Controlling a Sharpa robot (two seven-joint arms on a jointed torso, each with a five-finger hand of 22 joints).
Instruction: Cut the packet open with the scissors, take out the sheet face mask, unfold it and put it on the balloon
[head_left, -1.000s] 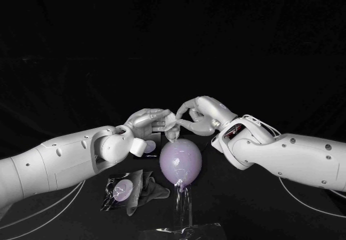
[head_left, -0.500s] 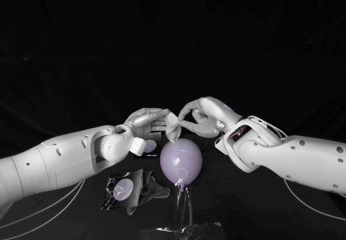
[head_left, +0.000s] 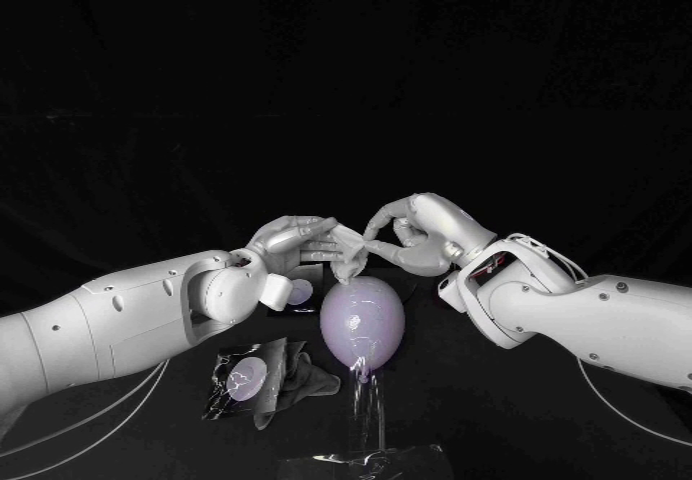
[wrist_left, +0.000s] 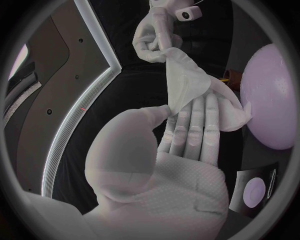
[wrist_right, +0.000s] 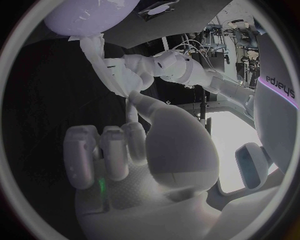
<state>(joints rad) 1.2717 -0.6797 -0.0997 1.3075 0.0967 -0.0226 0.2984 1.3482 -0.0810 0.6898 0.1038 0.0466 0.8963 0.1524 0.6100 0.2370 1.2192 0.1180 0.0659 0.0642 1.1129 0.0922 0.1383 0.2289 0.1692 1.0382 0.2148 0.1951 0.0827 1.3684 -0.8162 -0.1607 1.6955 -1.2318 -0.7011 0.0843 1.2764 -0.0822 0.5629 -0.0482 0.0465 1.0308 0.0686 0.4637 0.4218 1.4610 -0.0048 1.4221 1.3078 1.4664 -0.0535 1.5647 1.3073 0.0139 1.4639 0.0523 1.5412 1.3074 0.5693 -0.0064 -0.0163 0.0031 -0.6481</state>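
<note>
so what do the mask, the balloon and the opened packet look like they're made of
The sheet mask looks like thin, limp white fabric, possibly damp: it hangs in soft creased folds. The balloon seems smooth pale purple rubber, likely latex, with a soft sheen. The packet looks like thin glossy plastic or foil film, crumpled and catching light.

Head camera above, wrist cameras close behind; balloon (head_left: 361, 320) in all.
</note>
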